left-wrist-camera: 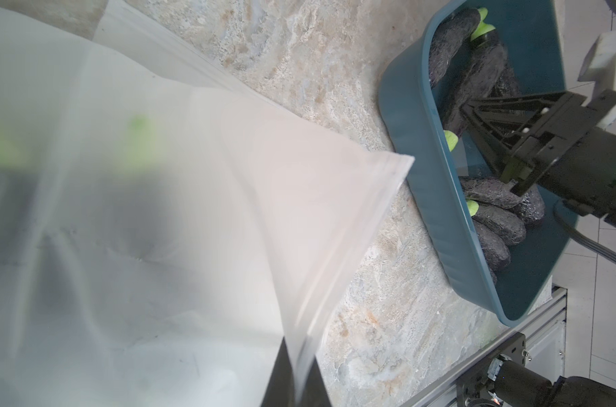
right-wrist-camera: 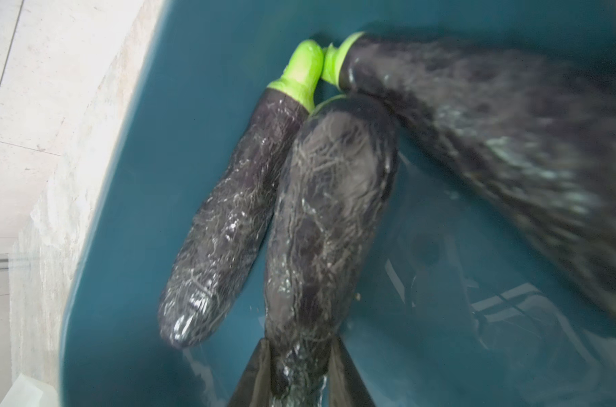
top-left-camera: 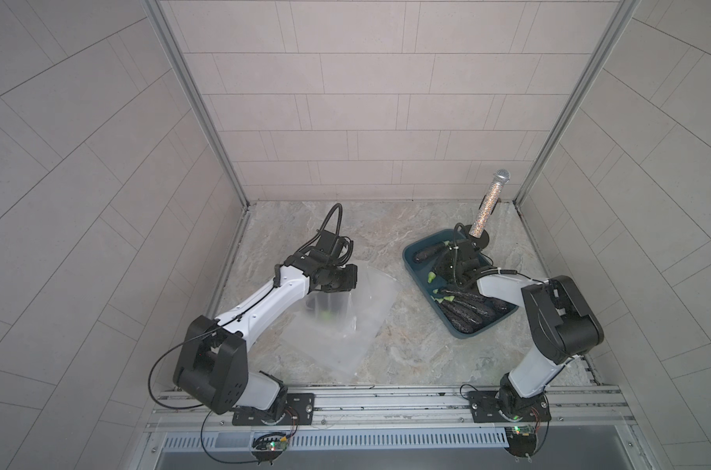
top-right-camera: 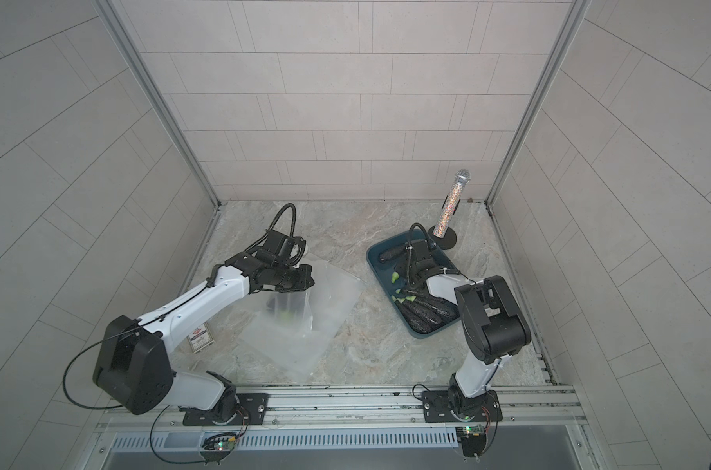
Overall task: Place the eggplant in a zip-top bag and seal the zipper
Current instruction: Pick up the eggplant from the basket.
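**A:** Why does the zip-top bag stand tented, left of centre in both top views?

**B:** The left gripper is clenched on its zipper edge, at the bottom of the left wrist view. It holds one lip up off the table. I judge that this keeps the mouth gaping toward the bin, so something long can slide in.

**A:** And the eggplant?

**B:** It lies in that teal bin, right of centre in both top views, among several others. The right gripper is grasping one eggplant near its stem end, low centre in the right wrist view. The jaws press on both sides, and the rounded end points away.

**A:** Why the end, not the middle?

**B:** Its neighbour lies touching it alongside, which leaves little room for a finger mid-body. An end grip probably also lets the rounded end lead into the bag.

**A:** Any worry?

**B:** The skin looks glossy, so held by one end it may pivot or slip when raised.
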You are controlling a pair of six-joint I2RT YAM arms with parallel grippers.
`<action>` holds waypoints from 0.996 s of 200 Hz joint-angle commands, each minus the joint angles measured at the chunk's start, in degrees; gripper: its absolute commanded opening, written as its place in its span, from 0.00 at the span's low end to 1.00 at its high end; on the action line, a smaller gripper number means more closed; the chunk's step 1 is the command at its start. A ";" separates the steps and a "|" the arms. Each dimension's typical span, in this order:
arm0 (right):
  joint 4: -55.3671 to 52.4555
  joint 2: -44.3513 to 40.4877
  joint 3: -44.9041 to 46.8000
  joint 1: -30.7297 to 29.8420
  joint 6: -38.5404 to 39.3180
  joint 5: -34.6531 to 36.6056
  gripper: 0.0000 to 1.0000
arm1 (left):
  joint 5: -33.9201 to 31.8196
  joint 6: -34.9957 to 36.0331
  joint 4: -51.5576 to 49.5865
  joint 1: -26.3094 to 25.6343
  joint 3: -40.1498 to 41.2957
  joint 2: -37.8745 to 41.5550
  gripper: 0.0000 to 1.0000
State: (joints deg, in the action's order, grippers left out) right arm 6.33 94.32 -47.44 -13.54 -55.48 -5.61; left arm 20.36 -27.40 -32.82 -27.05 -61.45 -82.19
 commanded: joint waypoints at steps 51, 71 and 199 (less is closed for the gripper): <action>-2.18 -15.37 3.47 -3.92 8.56 1.11 0.20 | -0.31 0.06 0.18 -0.22 -0.57 -0.07 0.00; -0.91 -18.89 3.93 -7.66 12.23 -2.33 0.19 | -0.41 -0.02 0.03 -0.22 -1.06 -0.33 0.00; -2.70 -16.18 2.00 -28.12 23.58 -25.13 0.18 | -0.76 -0.17 0.09 -0.20 -2.00 -0.69 0.00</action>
State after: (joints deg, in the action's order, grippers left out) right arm 3.18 75.70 -44.66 -40.45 -32.95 -27.05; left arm 20.27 -27.46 -32.84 -27.05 -61.58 -82.94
